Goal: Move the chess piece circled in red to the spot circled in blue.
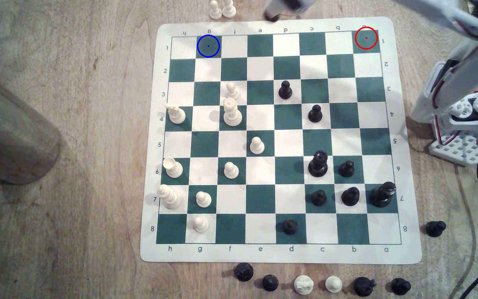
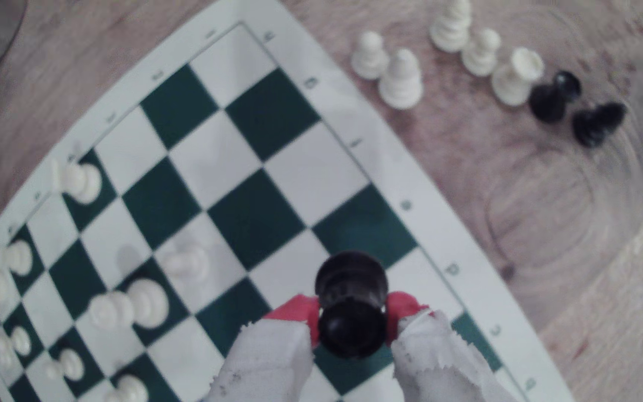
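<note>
Black chess piece (image 2: 351, 305) clamped in gripper (image 2: 352, 321), lifted above the board (image 2: 235, 154), arm (image 1: 459, 72) stretched over far edge

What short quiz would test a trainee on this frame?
1. True or false: a piece stands on the red-circled square.
2. What is the tool gripping? A) a white pawn B) the black rook C) nothing
3. How many pieces stand on the blue-circled square?

Key: 1 false, the square is bare. 2 B, the rook sits between the red-padded fingers. 3 zero.
</note>
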Robot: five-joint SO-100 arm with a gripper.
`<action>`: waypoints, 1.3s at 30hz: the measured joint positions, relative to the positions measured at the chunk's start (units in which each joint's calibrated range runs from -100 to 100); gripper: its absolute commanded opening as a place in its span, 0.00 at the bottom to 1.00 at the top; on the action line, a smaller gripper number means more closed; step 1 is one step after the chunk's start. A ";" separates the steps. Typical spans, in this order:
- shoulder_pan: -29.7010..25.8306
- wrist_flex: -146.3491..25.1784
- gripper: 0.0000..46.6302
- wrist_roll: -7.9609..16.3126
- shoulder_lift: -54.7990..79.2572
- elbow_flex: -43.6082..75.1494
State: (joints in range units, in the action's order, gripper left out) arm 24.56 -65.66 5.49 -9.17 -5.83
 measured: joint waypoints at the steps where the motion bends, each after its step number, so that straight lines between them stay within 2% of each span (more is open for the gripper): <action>1: -0.59 0.24 0.01 -0.20 1.93 2.08; 5: -2.14 0.64 0.01 -1.27 10.31 9.31; 7: -3.76 0.64 0.01 -4.35 14.50 13.10; 9: -4.06 0.64 0.01 -5.23 16.59 14.91; 17: -4.57 0.64 0.02 -5.67 26.90 27.47; 22: -5.01 0.80 0.04 -4.00 31.09 30.82; 29: -4.94 2.87 0.06 -0.34 37.20 35.52; 39: -4.87 7.97 0.09 0.49 42.90 35.79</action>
State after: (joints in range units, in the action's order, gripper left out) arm 19.69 -57.69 5.98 33.72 29.96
